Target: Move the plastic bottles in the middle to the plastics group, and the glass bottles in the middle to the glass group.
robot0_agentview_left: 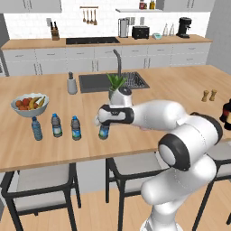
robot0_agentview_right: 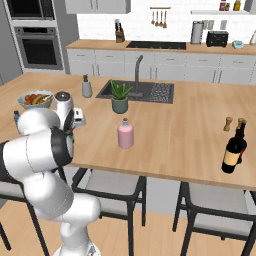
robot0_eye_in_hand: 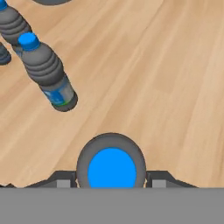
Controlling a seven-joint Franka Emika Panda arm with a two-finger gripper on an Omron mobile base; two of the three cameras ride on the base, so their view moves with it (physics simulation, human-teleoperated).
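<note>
The water bottle (robot0_eye_in_hand: 111,166) in the gripper (robot0_eye_in_hand: 111,183) is a small dark-tinted plastic one; from the hand view it is seen straight down its top, a bright blue cap ringed by its dark grey shoulder, sitting squarely between the two fingers (robot0_eye_in_hand: 63,181), which press in on either side of it and hold it at a wide spread. From the left base view the same bottle (robot0_agentview_left: 104,131) hangs under the hand (robot0_agentview_left: 110,116) with its blue label band showing and its foot at or just above the wooden counter (robot0_agentview_left: 171,90); whether it touches the wood cannot be told. No writing on any label can be read; the bands are plain blue with a thin green edge at this size. To its left on the counter stand three more small bottles in a row: a dark one with a blue label (robot0_agentview_left: 76,128) nearest, another dark one (robot0_agentview_left: 56,125) beside that, and a paler all-blue one (robot0_agentview_left: 36,128) at the end, near the fruit bowl (robot0_agentview_left: 30,104). In the right base view the squat pink bottle (robot0_agentview_right: 125,133) stands upright in the middle of the counter, in front of a potted plant (robot0_agentview_right: 119,96), well apart from a dark wine bottle (robot0_agentview_right: 234,149) with a tan label at the far right.
</note>
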